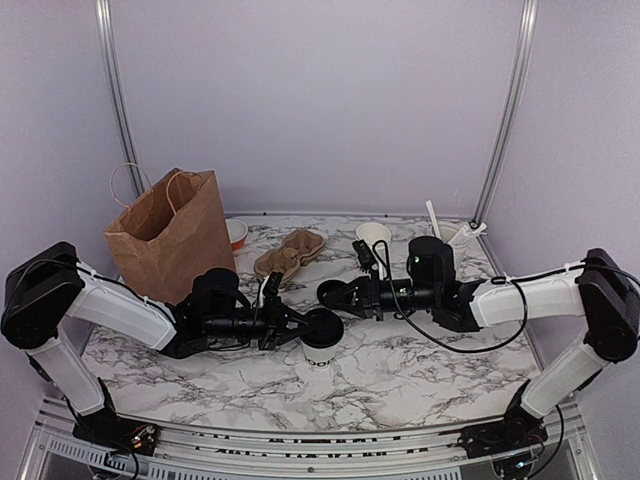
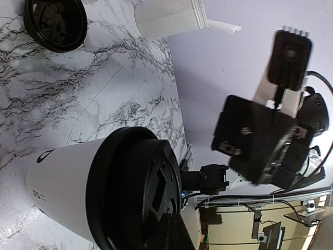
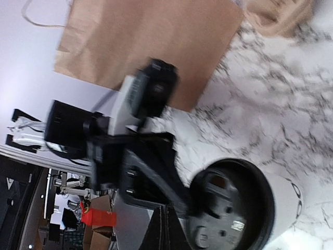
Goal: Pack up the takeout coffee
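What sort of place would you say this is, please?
Probably a robot lab cell staged as a takeout counter: a marble-patterned table, aluminium frame posts against plain lilac walls, plus a brown paper bag and the takeout coffee as props.

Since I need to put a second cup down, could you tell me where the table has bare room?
The marble table is bare along its near edge, in front of the takeout coffee. The back is crowded: paper bag, cup carrier, white cup, utensil cup. The left arm and right arm fill the middle.
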